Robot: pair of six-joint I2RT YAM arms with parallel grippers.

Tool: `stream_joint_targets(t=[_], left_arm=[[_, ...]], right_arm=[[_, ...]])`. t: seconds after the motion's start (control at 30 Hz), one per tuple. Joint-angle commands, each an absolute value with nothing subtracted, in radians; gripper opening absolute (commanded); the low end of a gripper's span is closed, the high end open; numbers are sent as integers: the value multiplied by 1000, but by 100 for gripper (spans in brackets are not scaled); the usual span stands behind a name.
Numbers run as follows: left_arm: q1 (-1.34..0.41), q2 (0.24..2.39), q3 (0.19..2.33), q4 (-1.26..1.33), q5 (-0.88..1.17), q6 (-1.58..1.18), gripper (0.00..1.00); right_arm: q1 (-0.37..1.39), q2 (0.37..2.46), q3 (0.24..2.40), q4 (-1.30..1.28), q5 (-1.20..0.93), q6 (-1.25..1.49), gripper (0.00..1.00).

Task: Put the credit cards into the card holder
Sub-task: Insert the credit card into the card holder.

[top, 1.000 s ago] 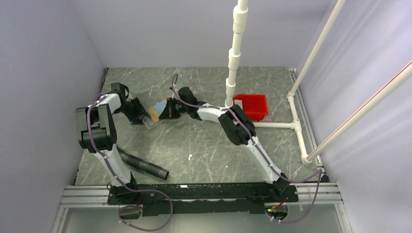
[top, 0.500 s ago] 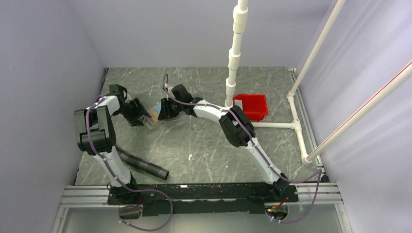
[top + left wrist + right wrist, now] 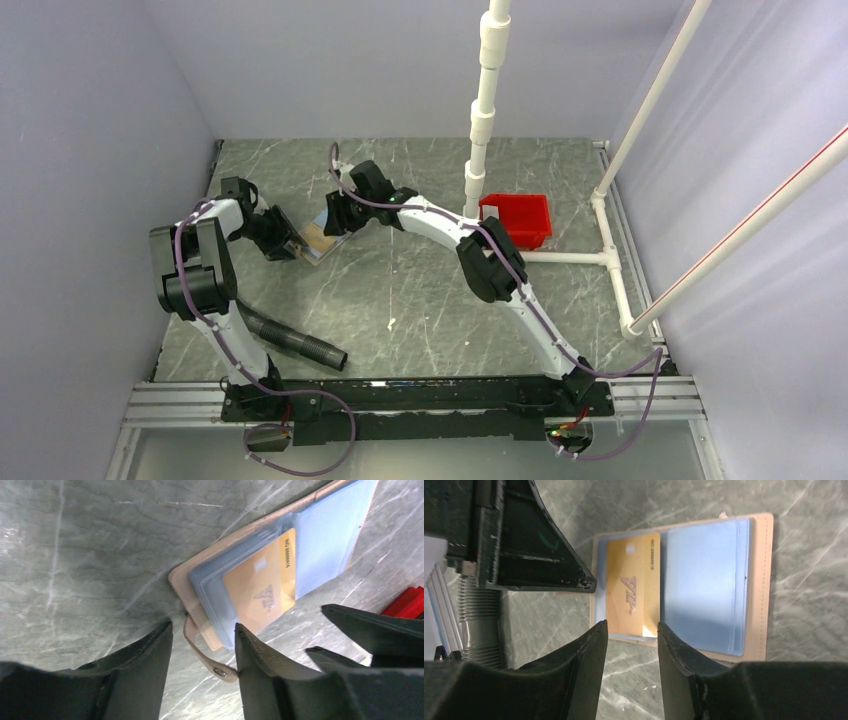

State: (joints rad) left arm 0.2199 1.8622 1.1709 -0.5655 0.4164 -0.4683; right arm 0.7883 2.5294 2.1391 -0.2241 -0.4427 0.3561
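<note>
The card holder (image 3: 318, 240) lies open on the table, tan outside, bluish clear sleeves inside (image 3: 704, 585). A gold credit card (image 3: 633, 587) marked VIP lies in its left-hand sleeve stack; it also shows in the left wrist view (image 3: 260, 587). No other card is in view. My left gripper (image 3: 204, 636) is open at the holder's corner (image 3: 180, 580), and the snap tab (image 3: 212, 662) lies between its fingers, touching one. My right gripper (image 3: 631, 630) is open just off the holder's edge, level with the card. In the top view the left gripper (image 3: 290, 244) and right gripper (image 3: 336, 218) flank the holder.
A red tray (image 3: 518, 220) stands right of the holder beside a white pipe post (image 3: 480, 130). A black corrugated hose (image 3: 295, 343) lies near the left arm's base. White pipes run along the right side (image 3: 610, 250).
My right gripper has opened and risen a little at the holder's far side. My left arm has shifted slightly left. The holder stays open on the table.
</note>
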Motion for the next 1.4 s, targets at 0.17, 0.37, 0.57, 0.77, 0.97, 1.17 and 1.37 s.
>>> stream_joint_targets(t=[0.17, 0.37, 0.57, 0.77, 0.97, 1.17, 1.37], left_arm=[[227, 1826, 1149, -598, 375, -466, 45], [225, 1865, 1155, -609, 373, -478, 28], [225, 1907, 1171, -611, 374, -491, 21], [227, 1919, 1183, -598, 391, -498, 17], [225, 1909, 1178, -598, 392, -493, 14], [226, 1898, 1174, -604, 385, -486, 12], [225, 1898, 1175, -603, 389, -484, 10]], right_arm=[[774, 2644, 2324, -152, -474, 398, 41], [773, 2696, 2366, -128, -510, 437, 38], [775, 2700, 2338, -79, -569, 496, 22], [807, 2668, 2252, 25, -683, 583, 13], [831, 2642, 2248, 47, -718, 614, 12], [795, 2575, 2272, -119, -547, 493, 28], [754, 2623, 2341, -169, -525, 469, 45]])
